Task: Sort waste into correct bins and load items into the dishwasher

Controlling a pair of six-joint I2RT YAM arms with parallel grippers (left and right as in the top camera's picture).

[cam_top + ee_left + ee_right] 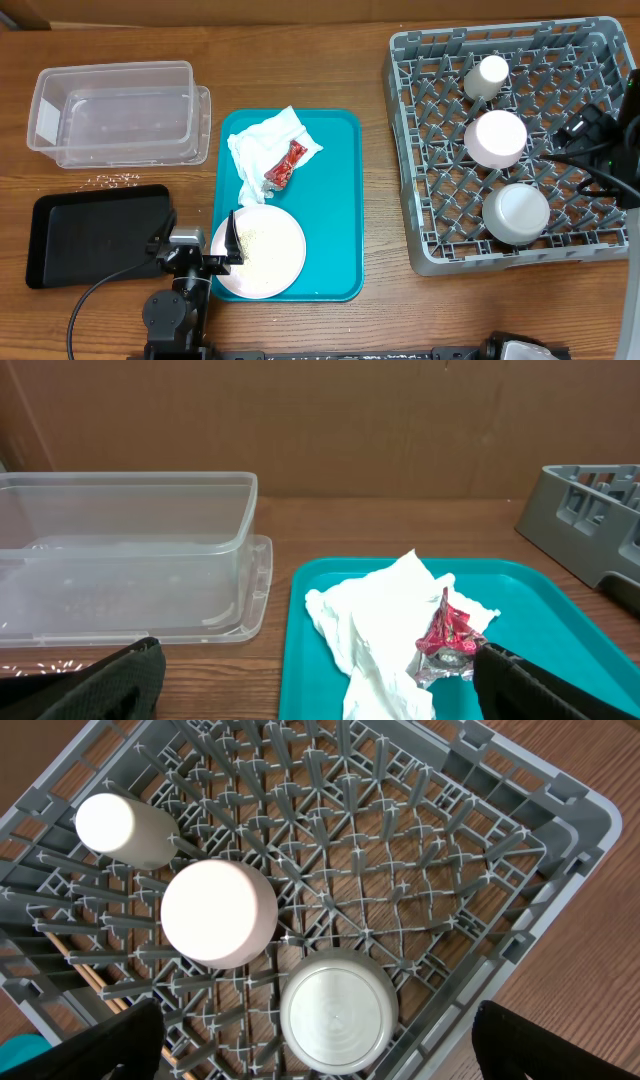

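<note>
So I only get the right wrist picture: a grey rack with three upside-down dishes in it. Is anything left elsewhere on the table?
Observer: Yes. A pale-pink plate with rice-like crumbs on it sits on a teal tray, left of the rack.
Operator: Any rubbish on that tray?
Observer: A crumpled white napkin, with a red foil packet lying on it.
Operator: Are there bins?
Observer: A clear tub and a black tray stand further left; neither holds the napkin or the packet.
</note>
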